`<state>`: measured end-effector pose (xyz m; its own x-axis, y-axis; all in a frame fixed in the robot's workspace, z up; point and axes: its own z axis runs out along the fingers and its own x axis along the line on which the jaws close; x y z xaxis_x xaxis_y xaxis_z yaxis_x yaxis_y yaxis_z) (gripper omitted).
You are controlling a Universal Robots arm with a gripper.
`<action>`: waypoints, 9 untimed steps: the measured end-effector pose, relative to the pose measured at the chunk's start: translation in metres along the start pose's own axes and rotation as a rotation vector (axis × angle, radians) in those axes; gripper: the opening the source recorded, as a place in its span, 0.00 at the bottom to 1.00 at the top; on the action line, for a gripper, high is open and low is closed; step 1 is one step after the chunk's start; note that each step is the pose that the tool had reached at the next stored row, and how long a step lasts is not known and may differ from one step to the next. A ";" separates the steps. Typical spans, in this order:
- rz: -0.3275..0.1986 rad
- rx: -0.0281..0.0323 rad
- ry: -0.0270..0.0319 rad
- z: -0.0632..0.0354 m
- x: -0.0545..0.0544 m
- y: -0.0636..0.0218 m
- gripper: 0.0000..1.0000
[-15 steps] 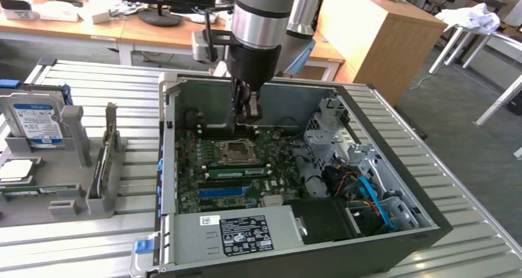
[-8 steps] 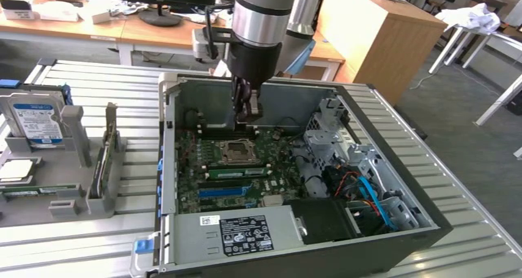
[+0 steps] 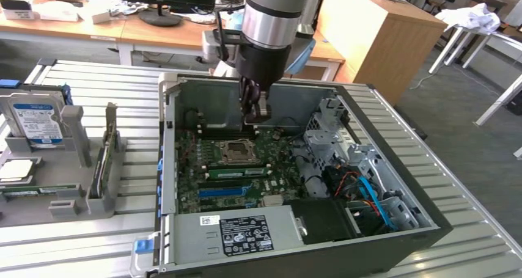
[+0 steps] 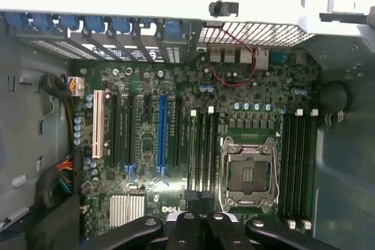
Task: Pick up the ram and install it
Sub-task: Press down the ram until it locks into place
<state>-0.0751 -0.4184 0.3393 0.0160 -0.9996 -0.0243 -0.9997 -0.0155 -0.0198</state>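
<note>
Exterior view first: the arm reaches straight down into the open computer case [image 3: 175,168], which lies on the slatted metal table [image 3: 106,241]. The end effector [image 3: 255,114] hangs above the far end of the motherboard [image 3: 236,174], just beyond the square processor socket [image 3: 236,151]. Its fingers are pressed together, and nothing can be seen between them. The ram [image 3: 237,171] is a thin green stick lying flat-on in a slot just in front of the socket, well below and in front of the fingertips, apart from them. A blue slot strip [image 3: 224,192] lies nearer the camera, and the power supply [image 3: 236,232] with its label closes off the near end of the case. To the exterior view's left, a hard drive [image 3: 36,124] stands upright in a grey holder [image 3: 73,186].

Now the wrist view: looking down on the motherboard [image 4: 193,144], with the black fingers [image 4: 186,232] meeting at the frame's edge, closed, nothing gripped. The processor socket [image 4: 249,174] sits open between two banks of memory slots [image 4: 202,150]. A long blue slot strip [image 4: 162,139] and a white one [image 4: 98,124] run alongside.
</note>
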 end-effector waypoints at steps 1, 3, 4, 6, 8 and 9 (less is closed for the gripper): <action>0.000 -0.0005 0.0001 0.0000 0.001 -0.0023 0.11; 0.000 -0.0015 0.0002 0.0000 0.002 -0.0069 0.11; 0.000 -0.0020 0.0001 0.0000 0.002 -0.0091 0.11; 0.000 -0.0032 0.0001 0.0001 0.004 -0.0138 0.11; 0.000 -0.0044 0.0001 0.0001 0.005 -0.0189 0.11; 0.000 -0.0050 0.0001 0.0002 0.006 -0.0212 0.11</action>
<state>-0.0538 -0.4238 0.3394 0.0159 -0.9996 -0.0242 -0.9998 -0.0155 -0.0148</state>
